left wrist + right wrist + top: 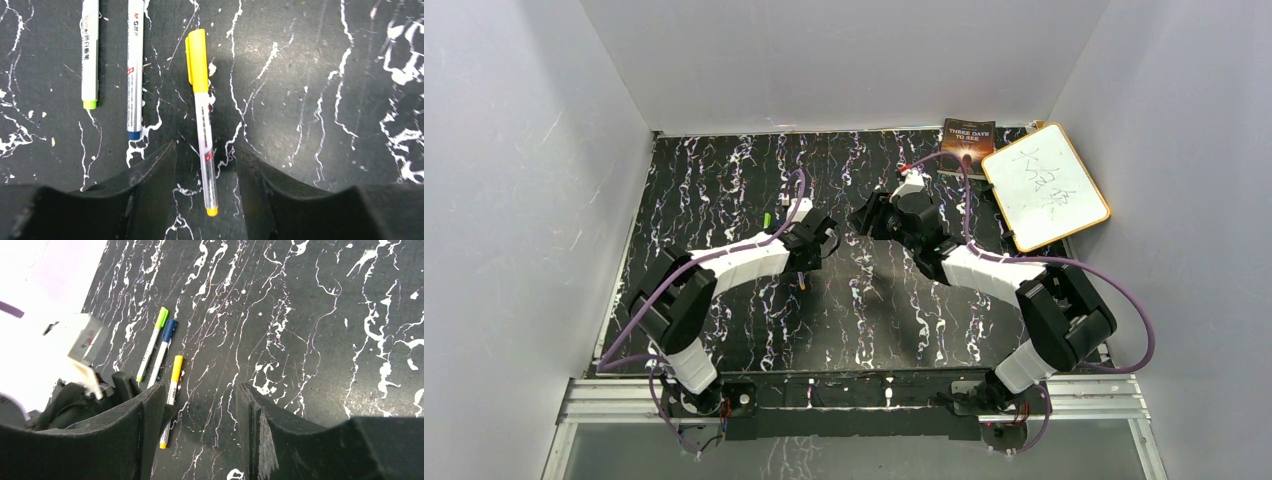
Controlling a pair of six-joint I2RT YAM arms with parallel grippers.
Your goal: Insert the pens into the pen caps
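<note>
Left pincer [205,150] released, low over bench [310,100]. Ahead-left of it: green-ended pen [90,55], blue-ended pen [135,70]. Between its jaws: yellow-capped pen [202,120], lying flat, long axis pointing straight ahead. Right pincer [200,390] released, empty, farther off; left arm nearer.
</note>
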